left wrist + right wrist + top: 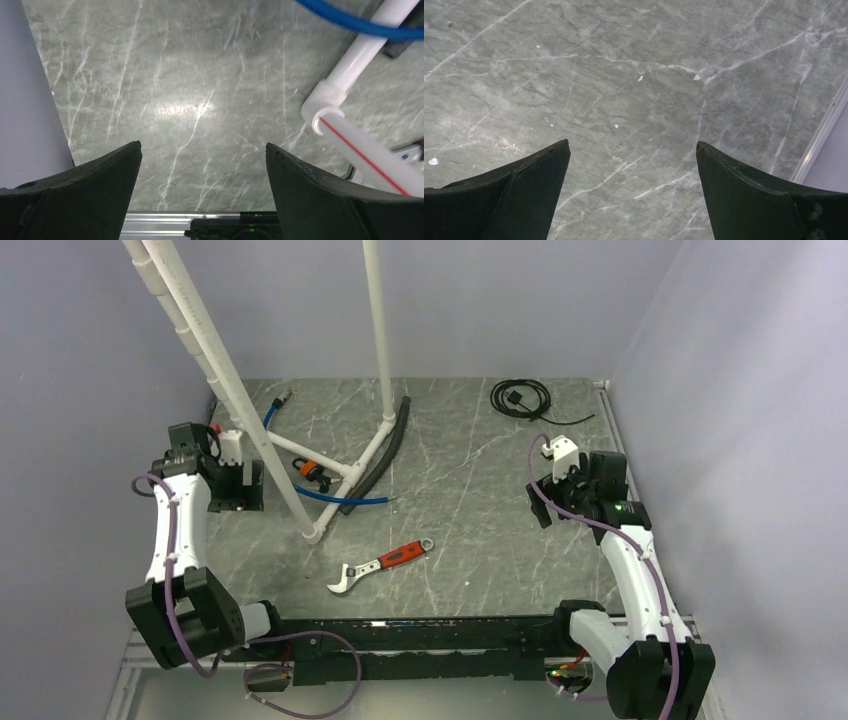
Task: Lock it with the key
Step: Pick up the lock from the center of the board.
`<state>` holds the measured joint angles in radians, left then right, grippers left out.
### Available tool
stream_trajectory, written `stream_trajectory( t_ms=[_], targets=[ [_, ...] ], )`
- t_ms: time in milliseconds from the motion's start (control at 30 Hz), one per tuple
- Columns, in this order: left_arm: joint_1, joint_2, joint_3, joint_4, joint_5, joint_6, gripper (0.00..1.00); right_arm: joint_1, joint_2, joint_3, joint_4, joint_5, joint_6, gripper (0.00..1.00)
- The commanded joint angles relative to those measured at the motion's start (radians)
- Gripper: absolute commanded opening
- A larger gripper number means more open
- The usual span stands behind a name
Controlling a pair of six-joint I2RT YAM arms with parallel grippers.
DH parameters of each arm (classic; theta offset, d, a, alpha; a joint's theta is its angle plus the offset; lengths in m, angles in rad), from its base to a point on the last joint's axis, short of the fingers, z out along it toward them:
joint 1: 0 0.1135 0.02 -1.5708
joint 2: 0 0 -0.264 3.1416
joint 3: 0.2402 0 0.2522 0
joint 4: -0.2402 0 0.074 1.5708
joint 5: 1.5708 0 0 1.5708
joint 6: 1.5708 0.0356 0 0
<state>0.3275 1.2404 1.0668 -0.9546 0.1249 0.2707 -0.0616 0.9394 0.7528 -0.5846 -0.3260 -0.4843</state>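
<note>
Lock [313, 472], a small orange and black body, lies left of centre in the top view, tucked against the diagonal bars of the white pipe frame, with a blue cable beside it

Marbled grey table [470, 490] carries everything. The pipe frame [383, 320] is the biggest thing on it, rising out of the upper left and top centre of the frame and footed on the slab. Next come the arms: the left gripper [202, 150] hangs over bare stone at the left edge, fingers spread wide with nothing between them, a pipe elbow to its right; the right gripper [633, 147] is likewise spread wide and empty over bare stone at the right side. A curved black hose [385, 455] leans along the frame's foot, the blue cable [345, 498] trails out below it, a red-handled wrench [380, 565] lies lower centre, and a coiled black cord [520, 398] sits at the upper right.

No key can be made out at this size; it may be in the lock body or hidden.

As a judgement, the body is hard, dense for its size and will not crush, so pinch it across its flat sides, clear of the keyhole; the cable may spring and drag it. A key would be thin and slippery, best held by its head
</note>
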Motion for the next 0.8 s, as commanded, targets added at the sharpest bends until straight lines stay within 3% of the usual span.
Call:
stream_trajectory(
  t_ms=[0, 233, 433, 567, 767],
  targets=[
    [0.025, 0.067, 0.109, 0.07, 0.064, -0.091, 0.99, 0.008, 0.032, 0.069, 0.022, -0.061, 0.037, 1.0],
    [0.03, 0.216, 0.29, 0.195, 0.191, -0.195, 0.99, 0.031, 0.099, 0.119, 0.065, -0.117, 0.114, 1.0],
    [0.03, 0.428, 0.465, 0.2, 0.221, -0.315, 0.99, 0.05, 0.145, 0.162, 0.096, -0.157, 0.163, 1.0],
    [0.028, 0.465, 0.408, 0.287, 0.232, -0.412, 0.98, 0.055, 0.165, 0.184, 0.118, -0.185, 0.193, 1.0],
    [0.024, 0.525, 0.333, 0.368, 0.271, -0.471, 0.86, 0.055, 0.174, 0.202, 0.144, -0.216, 0.214, 1.0]
  ],
)
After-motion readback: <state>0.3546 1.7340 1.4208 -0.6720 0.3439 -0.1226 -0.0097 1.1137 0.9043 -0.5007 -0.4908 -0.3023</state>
